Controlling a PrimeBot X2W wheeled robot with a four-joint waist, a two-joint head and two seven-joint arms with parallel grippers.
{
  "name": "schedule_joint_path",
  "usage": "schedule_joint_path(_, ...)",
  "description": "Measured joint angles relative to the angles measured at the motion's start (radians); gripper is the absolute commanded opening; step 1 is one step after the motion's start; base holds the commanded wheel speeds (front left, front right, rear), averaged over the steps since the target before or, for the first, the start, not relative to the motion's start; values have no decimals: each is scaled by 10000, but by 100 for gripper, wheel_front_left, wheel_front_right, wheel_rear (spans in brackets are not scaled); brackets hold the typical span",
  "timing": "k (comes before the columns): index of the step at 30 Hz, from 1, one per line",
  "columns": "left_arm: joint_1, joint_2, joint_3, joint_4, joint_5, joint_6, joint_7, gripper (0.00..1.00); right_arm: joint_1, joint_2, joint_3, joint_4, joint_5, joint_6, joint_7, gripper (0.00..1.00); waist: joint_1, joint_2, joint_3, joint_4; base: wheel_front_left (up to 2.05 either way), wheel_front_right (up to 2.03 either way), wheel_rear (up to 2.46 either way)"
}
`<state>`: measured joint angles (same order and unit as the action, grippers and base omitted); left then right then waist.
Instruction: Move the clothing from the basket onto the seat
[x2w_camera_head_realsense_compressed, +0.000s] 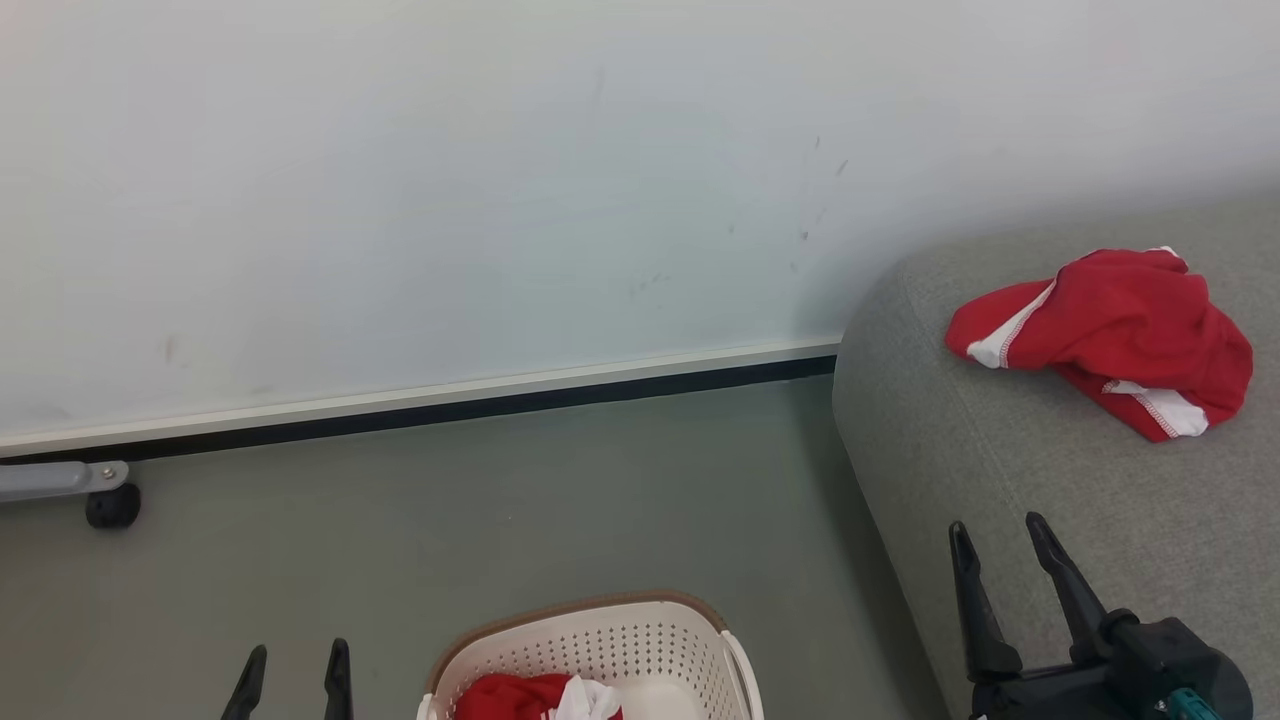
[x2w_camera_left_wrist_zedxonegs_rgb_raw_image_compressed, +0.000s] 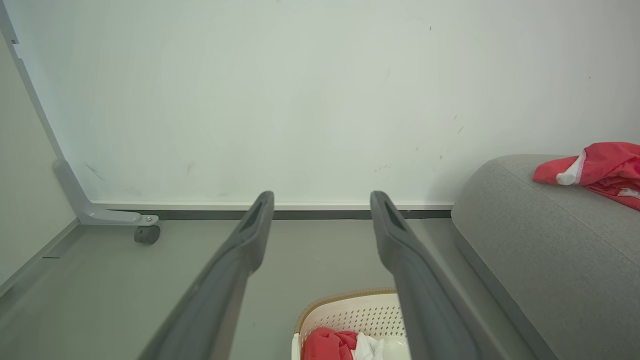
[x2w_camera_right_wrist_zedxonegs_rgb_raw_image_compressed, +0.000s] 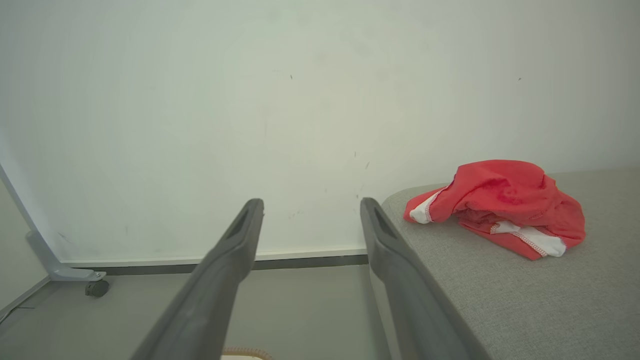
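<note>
Two grippers wait with jaws spread wide, each empty. The left gripper shows at 7 o'clock of the head view, just two dark fingertips pointing to 12 o'clock. The right gripper stands higher, at 5 o'clock, its long fingers leaning toward 11 o'clock from a black wrist with a teal fitting. In the left wrist view the fingers rise from the lower left and lower right and lean inward, tips still wide apart; the right wrist view shows the same wide spread.
</note>
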<state>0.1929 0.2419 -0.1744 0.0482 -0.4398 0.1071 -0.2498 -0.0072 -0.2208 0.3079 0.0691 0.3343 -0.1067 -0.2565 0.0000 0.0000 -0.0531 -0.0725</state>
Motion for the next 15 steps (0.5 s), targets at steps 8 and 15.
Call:
schedule_joint_path(8, 0, -56, 40, -46, 29, 73, 0, 100, 1, 8, -59, -169, -6, -42, 0, 100, 0, 0, 45, 10, 0, 0, 0)
schedule_joint_path(15, 0, -109, 48, -140, 100, 73, 0, 100, 13, 13, -102, -307, -19, -48, 0, 100, 0, 0, 90, 7, 0, 0, 0)
